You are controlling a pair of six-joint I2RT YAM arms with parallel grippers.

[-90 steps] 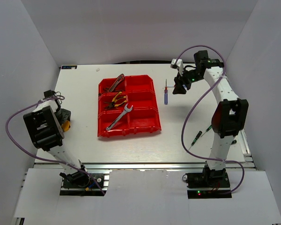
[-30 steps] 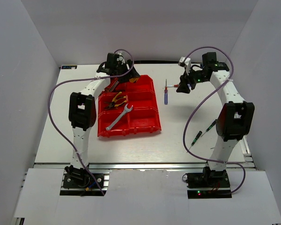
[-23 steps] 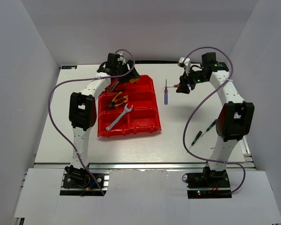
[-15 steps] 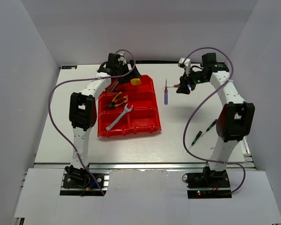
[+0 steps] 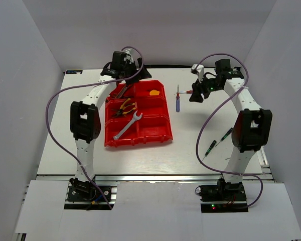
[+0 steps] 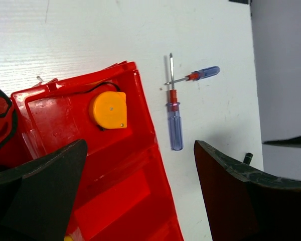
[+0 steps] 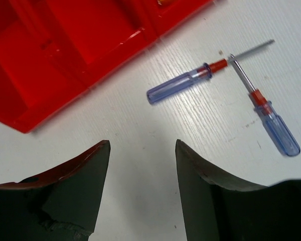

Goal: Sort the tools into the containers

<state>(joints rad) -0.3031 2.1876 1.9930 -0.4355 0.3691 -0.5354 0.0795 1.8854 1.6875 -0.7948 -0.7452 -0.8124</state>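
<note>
The red bins (image 5: pixel 160 131) stand as a 2-by-3 block mid-table. The orange piece (image 5: pixel 154 92) lies in the far right bin, also in the left wrist view (image 6: pixel 109 110). My left gripper (image 5: pixel 140 75) is open and empty above the block's far edge. Red-black pliers (image 5: pixel 124 89), yellow pliers (image 5: pixel 125 107) and the wrench (image 5: pixel 128 125) lie in the left bins. Two blue-handled screwdrivers (image 5: pixel 177 103) with red collars lie with shafts crossed on the table, right of the bins (image 7: pixel 183 85). My right gripper (image 5: pixel 194 95) is open and empty just beside them (image 7: pixel 143 150).
Two green-black screwdrivers (image 5: pixel 210 147) lie on the table at the right, near the right arm's upright link. White walls close in the table on the left, right and far sides.
My left arm swung from the table's left side to the far right bin with the orange piece, let it go into that bin, and drew back a little. My right gripper barely moved.
</note>
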